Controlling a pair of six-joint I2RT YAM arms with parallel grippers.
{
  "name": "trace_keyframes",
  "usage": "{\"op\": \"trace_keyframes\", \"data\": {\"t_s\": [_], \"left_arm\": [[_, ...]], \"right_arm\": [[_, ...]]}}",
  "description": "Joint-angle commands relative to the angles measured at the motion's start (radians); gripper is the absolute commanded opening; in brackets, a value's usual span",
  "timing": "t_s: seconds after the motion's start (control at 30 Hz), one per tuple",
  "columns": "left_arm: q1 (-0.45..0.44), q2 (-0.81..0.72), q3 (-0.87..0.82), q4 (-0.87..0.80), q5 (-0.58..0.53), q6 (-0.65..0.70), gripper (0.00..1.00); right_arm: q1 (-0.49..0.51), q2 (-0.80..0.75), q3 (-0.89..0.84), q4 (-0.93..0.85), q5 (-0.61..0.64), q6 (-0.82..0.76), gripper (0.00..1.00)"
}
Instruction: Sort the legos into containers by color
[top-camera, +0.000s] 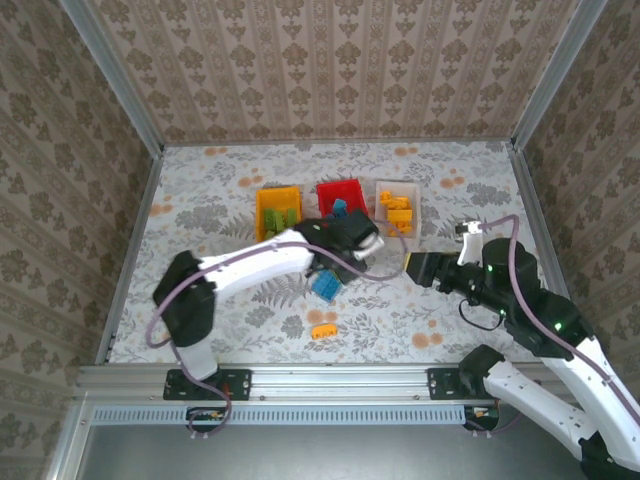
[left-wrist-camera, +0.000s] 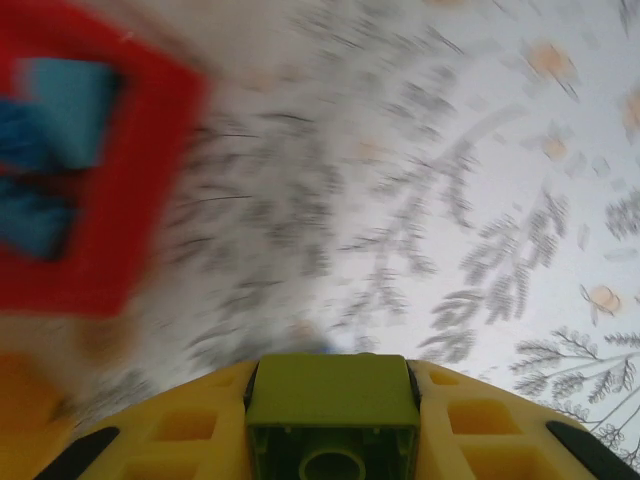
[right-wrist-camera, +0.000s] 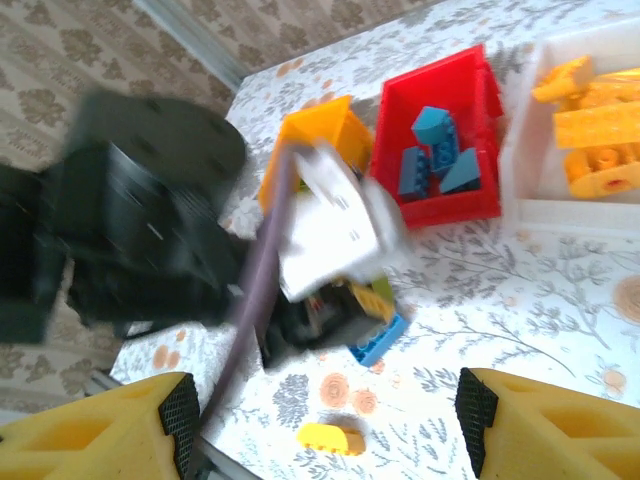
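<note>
- Top external view: three bins stand in a row at mid-desk (top-camera: 200, 190), a yellow-orange bin (top-camera: 262, 205) on the left, a red bin (top-camera: 352, 186) in the middle and a white bin (top-camera: 381, 190) on the right.
- Green legos (top-camera: 285, 217) lie in the yellow-orange bin, and orange legos (top-camera: 398, 212) lie in the white bin.
- The left arm (top-camera: 260, 262) reaches across to just in front of the red bin.
- A blue lego (top-camera: 326, 287) lies on the desk just beside that arm's tip, and an orange lego (top-camera: 323, 330) lies nearer the bases.
- Left wrist view, blurred: the left pincer (left-wrist-camera: 335, 440) pinches a green lego (left-wrist-camera: 332, 395) between its yellow fingers (left-wrist-camera: 190, 430), above the floral desk.
- The red bin, holding blue legos (left-wrist-camera: 45, 120), sits up and to the left of the pinched lego, apart from it.
- Right wrist view: the right pincer (right-wrist-camera: 325, 415) is spread wide with nothing between its fingers.
- The orange lego lies on the desk between them, and the blue lego lies farther off.
</note>
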Motion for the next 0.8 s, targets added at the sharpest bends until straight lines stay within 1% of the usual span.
{"op": "trace_keyframes", "data": {"t_s": [0.0, 0.07, 0.17, 0.27, 0.37, 0.4, 0.6, 0.77], "left_arm": [[0.144, -0.123, -0.046, 0.002, 0.015, -0.156, 0.21], [0.237, -0.179, -0.072, 0.014, 0.041, -0.208, 0.20], [0.376, -0.214, -0.084, 0.023, 0.091, -0.264, 0.21], [0.476, -0.179, -0.049, 0.018, 0.132, -0.306, 0.21], [0.543, -0.115, -0.019, 0.044, 0.178, -0.355, 0.21], [0.583, -0.091, -0.011, 0.062, 0.205, -0.368, 0.21], [0.662, 0.067, 0.066, 0.103, 0.288, -0.439, 0.21], [0.677, 0.153, 0.097, 0.149, 0.343, -0.473, 0.24]], "right_arm": [[0.004, 0.096, 0.039, 0.065, -0.123, -0.052, 0.71], [0.023, 0.180, 0.055, 0.099, -0.154, -0.067, 0.71], [0.096, 0.316, 0.094, 0.143, -0.108, -0.099, 0.70], [0.164, 0.451, 0.141, 0.224, -0.066, -0.097, 0.69], [0.207, 0.563, 0.177, 0.305, -0.035, -0.077, 0.69], [0.219, 0.601, 0.191, 0.322, -0.022, -0.070, 0.69], [0.283, 0.787, 0.277, 0.352, 0.030, -0.071, 0.68], [0.309, 0.815, 0.259, 0.374, 0.041, -0.057, 0.68]]}}
